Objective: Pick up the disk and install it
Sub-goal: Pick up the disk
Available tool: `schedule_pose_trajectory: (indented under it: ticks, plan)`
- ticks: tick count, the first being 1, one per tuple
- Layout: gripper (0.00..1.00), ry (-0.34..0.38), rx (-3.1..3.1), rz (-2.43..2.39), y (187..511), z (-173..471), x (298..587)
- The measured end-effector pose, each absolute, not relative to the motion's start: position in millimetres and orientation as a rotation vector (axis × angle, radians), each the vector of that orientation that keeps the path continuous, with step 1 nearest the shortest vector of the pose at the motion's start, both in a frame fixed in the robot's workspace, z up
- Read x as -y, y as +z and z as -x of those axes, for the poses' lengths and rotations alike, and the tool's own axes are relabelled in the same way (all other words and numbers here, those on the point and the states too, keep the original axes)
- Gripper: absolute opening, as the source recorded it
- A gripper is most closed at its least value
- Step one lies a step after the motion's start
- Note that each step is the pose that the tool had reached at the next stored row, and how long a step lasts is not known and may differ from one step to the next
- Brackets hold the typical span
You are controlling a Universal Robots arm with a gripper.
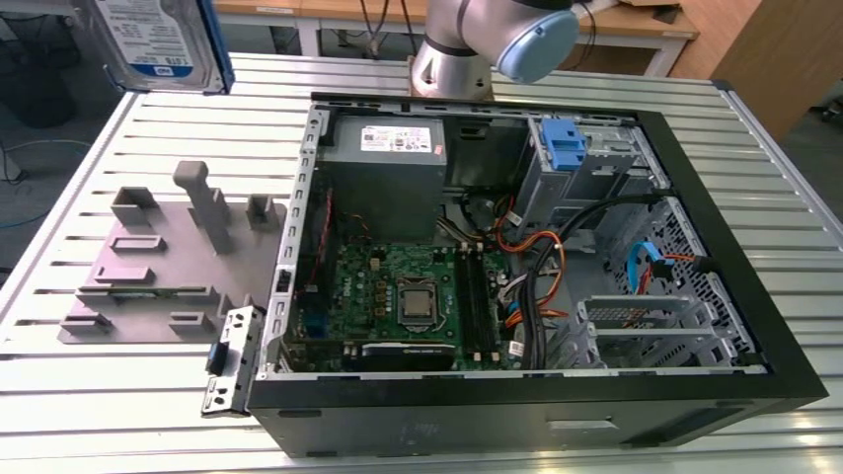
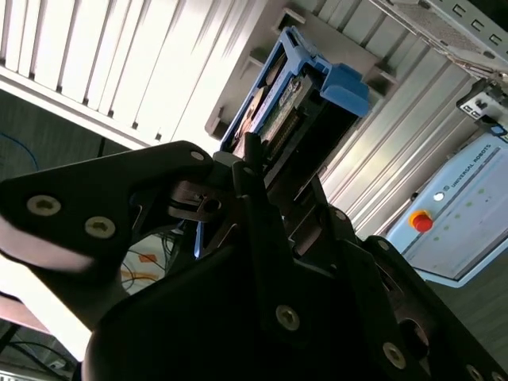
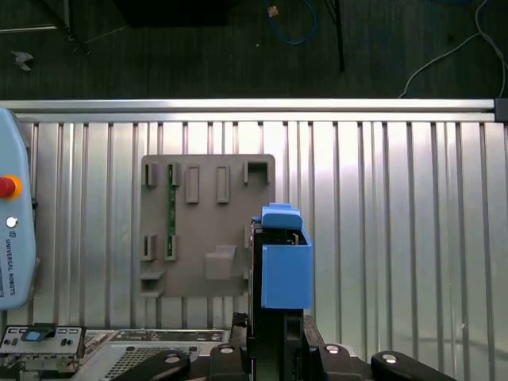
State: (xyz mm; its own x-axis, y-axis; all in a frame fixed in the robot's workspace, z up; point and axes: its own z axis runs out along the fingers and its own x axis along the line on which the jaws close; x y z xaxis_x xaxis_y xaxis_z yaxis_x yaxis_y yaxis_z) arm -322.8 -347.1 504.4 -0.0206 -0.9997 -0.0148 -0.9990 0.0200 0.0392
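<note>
gripper [image 2: 252, 171] clamped on the disk [image 1: 152, 39], held aloft over the grey fixture plate [image 1: 158, 267], well apart from the open computer case [image 1: 692, 197]. risk: an edge grip may let it tilt and snag the drive bay [image 1: 619, 148].

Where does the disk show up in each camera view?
Exterior view: the disk at the exterior view's upper left, high above the slatted table.
Second wrist view: edge-on in its blue carrier, table slats behind.
First wrist view: blue carrier end-on, overlapping the grey fixture plate.
Shared landmark: the slatted table.
</note>
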Motion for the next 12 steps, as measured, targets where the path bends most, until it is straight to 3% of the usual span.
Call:
schedule_pose_trajectory:
  ticks: [12]
  plan:
    - [0.35,-0.06,2.231,-2.187,504,268,347]
